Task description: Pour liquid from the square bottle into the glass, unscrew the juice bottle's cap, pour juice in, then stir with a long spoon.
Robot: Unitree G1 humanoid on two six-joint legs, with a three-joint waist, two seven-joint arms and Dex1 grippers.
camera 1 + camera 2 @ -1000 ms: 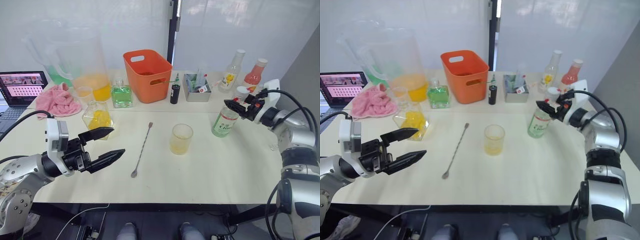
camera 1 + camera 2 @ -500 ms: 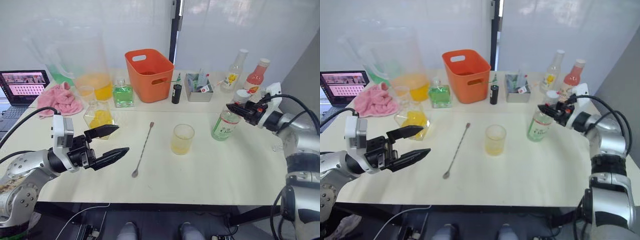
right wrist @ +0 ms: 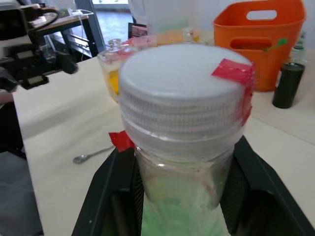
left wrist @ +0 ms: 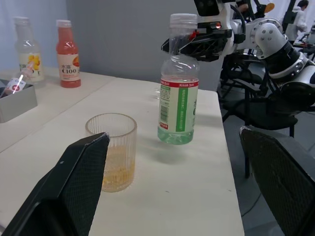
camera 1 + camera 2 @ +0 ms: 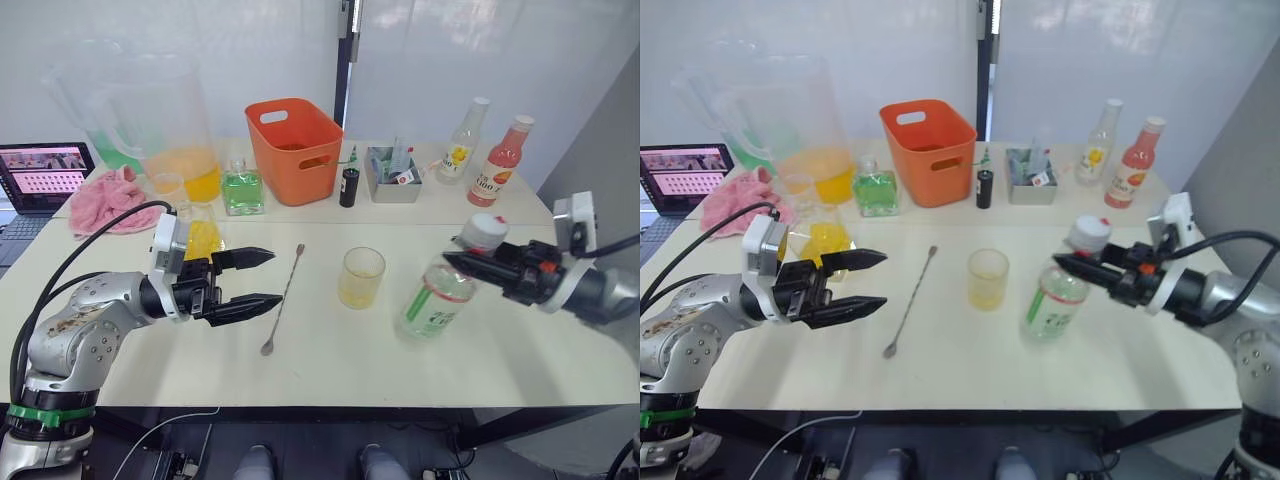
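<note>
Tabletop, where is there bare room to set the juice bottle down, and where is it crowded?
Bare table runs along the front edge, below the long spoon and glass. Another bare patch lies between the glass and the grey bin. The back row is crowded: orange basket, pitcher, bottles. The right hand holds the juice bottle by its neck.

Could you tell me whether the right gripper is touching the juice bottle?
Touching. In the right wrist view the right gripper has its black fingers pressed against both sides of the juice bottle, just under the cap.
</note>
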